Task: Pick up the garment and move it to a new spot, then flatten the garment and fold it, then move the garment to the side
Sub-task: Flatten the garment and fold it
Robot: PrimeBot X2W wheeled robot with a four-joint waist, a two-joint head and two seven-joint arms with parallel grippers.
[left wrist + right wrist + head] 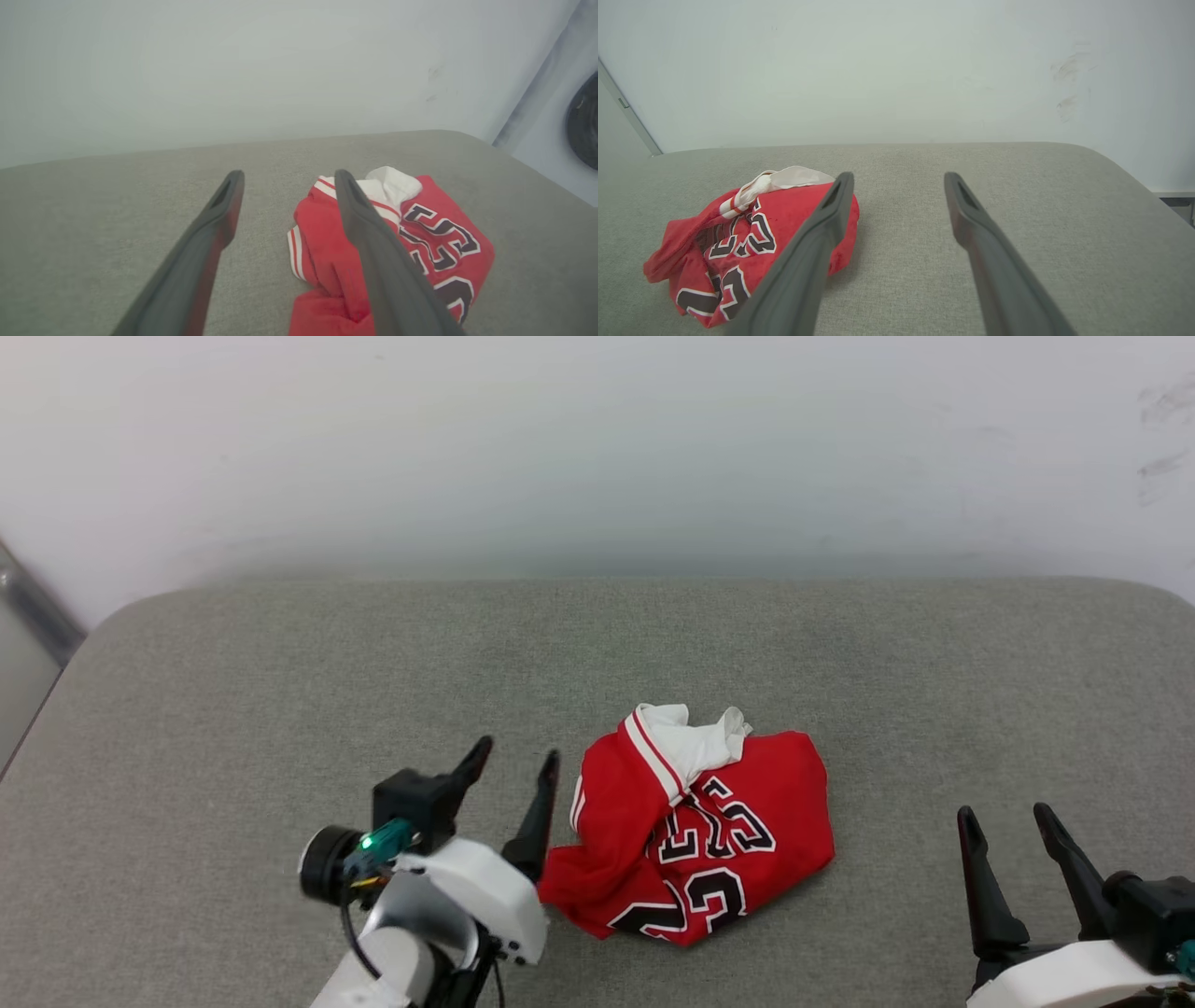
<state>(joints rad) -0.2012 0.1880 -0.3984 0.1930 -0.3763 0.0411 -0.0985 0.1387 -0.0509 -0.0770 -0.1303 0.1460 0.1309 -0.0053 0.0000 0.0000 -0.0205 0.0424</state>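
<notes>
Fingers [541, 803] of left gripper [516, 751] spread wide, empty, just beside crumpled garment [709, 831] at 6 o'clock on grey cushion [280, 691], long axis 7-to-1 o'clock, white sleeve pointing to 12; right gripper [1004, 812] likewise splayed, empty, at 4 o'clock.

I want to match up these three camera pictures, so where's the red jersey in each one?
Head view: garment crumpled low, just right of centre, beside the left gripper.
Left wrist view: garment lower right, partly behind one finger.
Right wrist view: garment lower left, partly behind one finger.
Shared landmark: its white sleeve bunched at the far edge.
</notes>
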